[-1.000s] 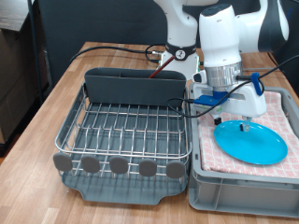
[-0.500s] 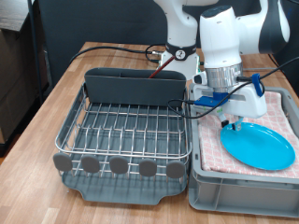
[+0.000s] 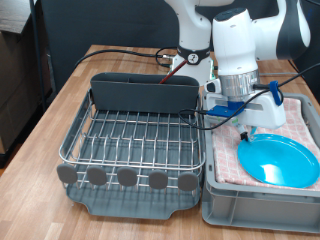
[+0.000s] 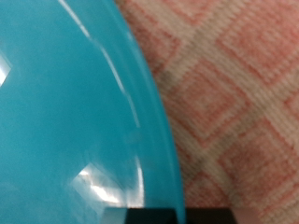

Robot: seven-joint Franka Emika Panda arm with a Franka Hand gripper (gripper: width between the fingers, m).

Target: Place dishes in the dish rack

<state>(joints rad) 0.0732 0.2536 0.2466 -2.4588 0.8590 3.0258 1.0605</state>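
Note:
The bright-blue plate (image 3: 280, 160) lies tilted on the pink checkered cloth (image 3: 300, 118) in the grey crate at the exterior view's right. My gripper (image 3: 250, 130) is down at the plate's rim on the side nearest the dish rack, shut on that edge. In the wrist view the plate (image 4: 65, 103) fills most of the picture, with the cloth (image 4: 234, 84) beside it and a dark fingertip (image 4: 196, 217) right at the rim. The dish rack (image 3: 135, 140), dark grey with a silver wire grid, stands at the exterior view's left with only a dark-red stick in its cutlery compartment.
The grey crate (image 3: 260, 205) sits tight against the rack's side. The rack's tall cutlery compartment (image 3: 145, 95) stands at its far edge. Black cables (image 3: 130, 50) trail over the wooden table behind it. A row of round grey tabs (image 3: 125, 178) lines the rack's near edge.
The plate has shifted towards the exterior view's right and bottom and tilted up more at the gripper's side. The gripper has stayed almost where it was.

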